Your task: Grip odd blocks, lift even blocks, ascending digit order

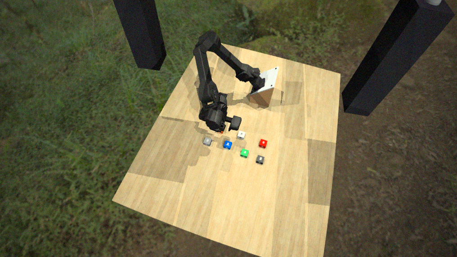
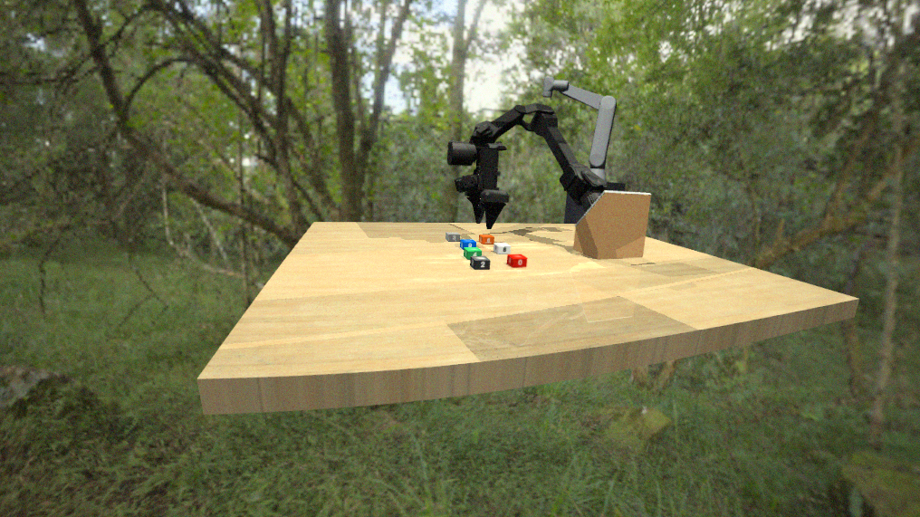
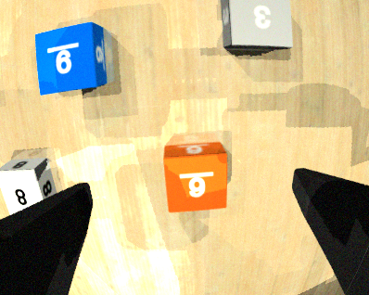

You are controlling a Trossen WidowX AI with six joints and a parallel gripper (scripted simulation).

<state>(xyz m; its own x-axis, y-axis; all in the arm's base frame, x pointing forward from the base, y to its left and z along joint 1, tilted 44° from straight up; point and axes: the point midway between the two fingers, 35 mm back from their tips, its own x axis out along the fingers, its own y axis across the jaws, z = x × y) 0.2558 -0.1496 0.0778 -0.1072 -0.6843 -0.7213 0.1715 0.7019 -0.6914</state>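
Observation:
My gripper (image 2: 483, 224) (image 3: 195, 187) is open and empty, just above the orange block (image 1: 221, 132) (image 2: 485, 239) (image 3: 183, 201), which sits between the spread fingertips in the wrist view. Its digit, upside down there with its bar on top, reads as 9. The blue block (image 1: 227, 145) (image 2: 467, 244) (image 3: 48, 79) reads as 9. The grey block (image 1: 207, 141) (image 2: 453, 237) (image 3: 243, 28) shows 3, the white block (image 1: 241, 135) (image 2: 502, 248) (image 3: 11, 178) 8, the green block (image 1: 244, 153) (image 2: 472, 253) 4, the black block (image 1: 260, 160) (image 2: 480, 263) 2, the red block (image 1: 262, 143) (image 2: 516, 261) 0.
A brown wedge-shaped stand (image 1: 261, 97) (image 2: 614, 226) with a white sloped top carries the arm's base on the wooden table (image 1: 235, 207) (image 2: 339, 321). The white block is close beside the left finger in the wrist view. Two dark pillars (image 1: 138, 21) (image 1: 394, 51) stand beyond the table.

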